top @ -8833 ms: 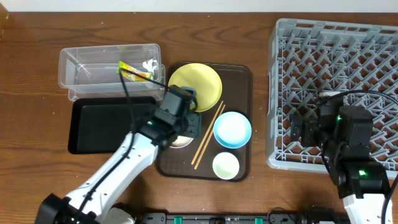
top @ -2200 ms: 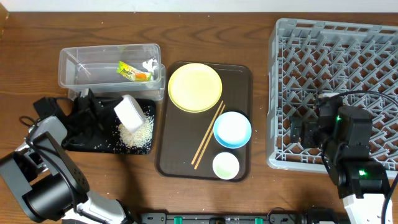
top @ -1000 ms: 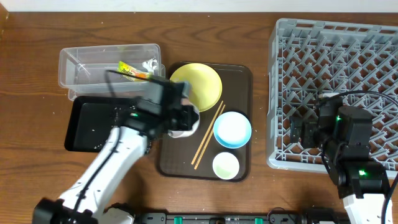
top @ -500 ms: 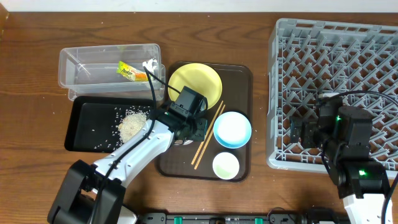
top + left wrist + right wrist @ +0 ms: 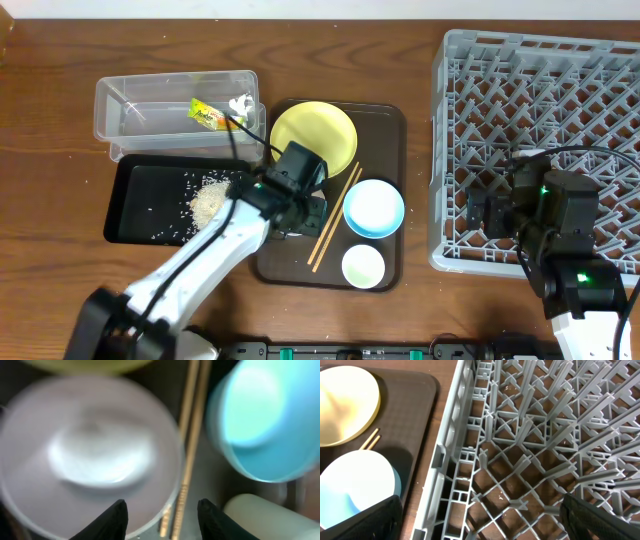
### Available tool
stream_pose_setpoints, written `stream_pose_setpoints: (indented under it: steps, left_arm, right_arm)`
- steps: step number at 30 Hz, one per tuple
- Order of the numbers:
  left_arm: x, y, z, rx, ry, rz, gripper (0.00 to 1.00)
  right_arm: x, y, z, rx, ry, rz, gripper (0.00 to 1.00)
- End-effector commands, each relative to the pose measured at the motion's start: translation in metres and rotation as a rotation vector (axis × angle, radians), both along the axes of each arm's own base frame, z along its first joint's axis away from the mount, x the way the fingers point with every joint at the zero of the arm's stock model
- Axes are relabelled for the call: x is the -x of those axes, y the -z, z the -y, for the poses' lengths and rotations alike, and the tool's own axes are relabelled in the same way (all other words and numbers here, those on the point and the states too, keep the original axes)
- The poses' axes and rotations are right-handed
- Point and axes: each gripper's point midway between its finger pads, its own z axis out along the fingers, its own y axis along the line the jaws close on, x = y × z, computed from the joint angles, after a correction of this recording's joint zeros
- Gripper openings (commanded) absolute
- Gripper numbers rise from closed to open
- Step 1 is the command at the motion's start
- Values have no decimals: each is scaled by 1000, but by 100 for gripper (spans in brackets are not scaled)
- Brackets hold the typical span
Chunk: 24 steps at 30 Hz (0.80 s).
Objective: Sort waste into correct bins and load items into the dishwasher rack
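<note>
Left gripper (image 5: 162, 519) open over the white bowl (image 5: 90, 455) on the serving tray (image 5: 385, 130); right gripper (image 5: 482, 520) open above the rack (image 5: 530, 435). Waste looks sorted — rice (image 5: 207, 203) in the black tray (image 5: 140, 195), wrapper (image 5: 207, 115) in the tub (image 5: 140, 110) — nothing racked yet.

Overhead view: bright, even, diffuse light from above. The table (image 5: 60, 60) shows a mild sheen, the clear tub (image 5: 108, 98) carries pale glare along its rim, and shadows are soft and short.

Left wrist view: mostly out of focus. Just ahead of the left gripper (image 5: 161, 516) the white bowl (image 5: 90, 455) is a grey smear with 1 bright patch. To the right, the light blue bowl (image 5: 270, 420) glows, washed out at its centre. The 2 chopsticks (image 5: 192, 435) between them have soft edges, and the fingers (image 5: 114, 520) are black silhouettes.

Right wrist view: sharp and evenly lit. The dishwasher rack (image 5: 545, 435) ahead of the right gripper (image 5: 480, 520) shows the brown table through its cells. The yellow plate (image 5: 345, 405), ahead to the left, bears a faint highlight.
</note>
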Motion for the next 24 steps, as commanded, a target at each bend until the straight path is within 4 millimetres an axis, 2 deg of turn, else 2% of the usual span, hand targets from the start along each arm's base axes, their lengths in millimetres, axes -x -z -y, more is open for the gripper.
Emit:
stream_pose_setpoints:
  steps: [1,4,7,13,18,21,23,24]
  left_arm:
    - [-2,-34,9,40,45,97,48]
    - [11,-37,19,41,92,94,48]
    - [28,-27,30,22,154,60,48]
    - [59,0,50,-34,270,-17,48]
    - [72,28,55,-94,305,-92,47]
    - [73,39,54,-114,283,-128,32]
    - [72,38,55,-110,283,-121,18]
    - [70,37,57,-101,283,-112,8]
  right_arm:
    - [-2,-9,-3,-16,-3,21,99]
    - [-2,-9,-3,-16,-3,20,99]
    - [-2,-9,-3,-16,-3,20,99]
    - [-2,-9,-3,-16,-3,20,99]
    - [-1,-8,-3,-16,-3,20,99]
    - [-1,-8,-3,-16,-3,19,99]
    - [-1,-8,-3,-16,-3,20,99]
    - [-1,-8,-3,-16,-3,19,99]
